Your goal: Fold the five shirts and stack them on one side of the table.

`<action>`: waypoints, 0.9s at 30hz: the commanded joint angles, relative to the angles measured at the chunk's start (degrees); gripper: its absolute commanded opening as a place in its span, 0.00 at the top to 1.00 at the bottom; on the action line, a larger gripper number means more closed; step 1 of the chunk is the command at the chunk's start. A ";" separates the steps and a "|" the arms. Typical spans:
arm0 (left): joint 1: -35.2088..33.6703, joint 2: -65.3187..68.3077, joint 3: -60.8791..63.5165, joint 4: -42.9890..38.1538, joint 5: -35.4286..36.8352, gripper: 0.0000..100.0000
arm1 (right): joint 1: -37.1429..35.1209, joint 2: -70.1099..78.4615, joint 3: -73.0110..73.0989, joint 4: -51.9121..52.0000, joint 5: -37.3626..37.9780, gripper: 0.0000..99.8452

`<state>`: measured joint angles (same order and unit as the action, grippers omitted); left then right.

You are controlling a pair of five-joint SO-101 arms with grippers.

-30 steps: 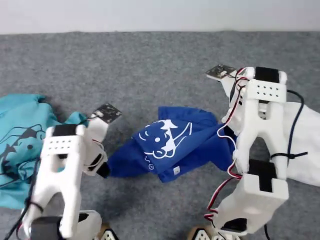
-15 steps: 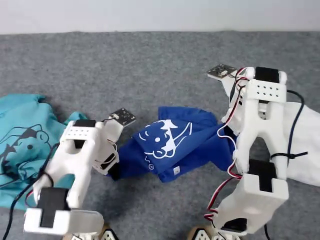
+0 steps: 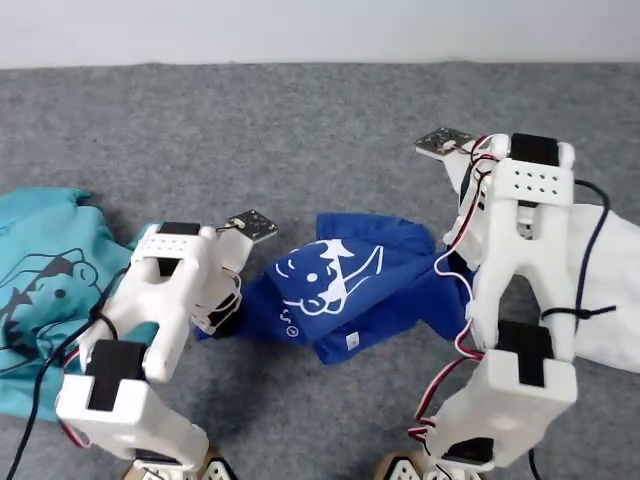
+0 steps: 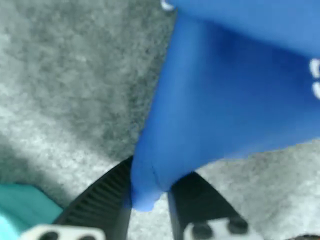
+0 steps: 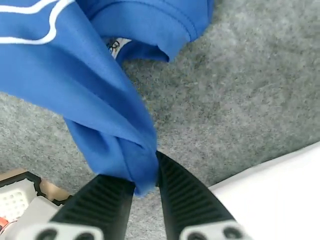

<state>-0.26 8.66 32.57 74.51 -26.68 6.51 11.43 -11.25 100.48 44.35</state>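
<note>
A blue shirt (image 3: pixel 340 285) with a white cartoon print lies crumpled in the middle of the grey table. My left gripper (image 3: pixel 215 325) is at its left end, shut on a sleeve tip of the blue shirt (image 4: pixel 200 115); the cloth is pinched between the black fingers (image 4: pixel 107 195). My right gripper (image 3: pixel 465 285) is at the shirt's right end, shut on a fold of the blue shirt (image 5: pixel 115 125), with fingers (image 5: pixel 180 195) closed around it. A teal shirt (image 3: pixel 40 280) lies at the left. A white shirt (image 3: pixel 610 290) lies at the right, partly under the right arm.
The grey felt table (image 3: pixel 300 140) stretches back to a white wall. Both arm bases stand at the near edge. A corner of the teal shirt (image 4: pixel 20 205) lies close to the left gripper, and the white shirt (image 5: pixel 280 195) lies beside the right gripper.
The left arm has come down to the blue sleeve and closed its gripper on it. The right arm has kept still.
</note>
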 commanded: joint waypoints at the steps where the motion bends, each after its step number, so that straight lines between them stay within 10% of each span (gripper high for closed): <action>1: -0.26 0.00 -5.32 4.92 0.00 0.99 | 0.75 -6.29 -2.64 2.07 -0.09 0.99; 12: -0.88 -17.85 -33.19 23.82 0.26 0.99 | 0.84 -19.65 -6.95 1.36 0.00 0.99; 27: -7.74 -26.73 -62.64 24.26 0.35 0.99 | 3.91 -21.58 -32.26 -9.01 -0.09 0.99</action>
<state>-4.40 -15.96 -23.34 98.42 -26.77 8.18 -7.47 -38.51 93.98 44.44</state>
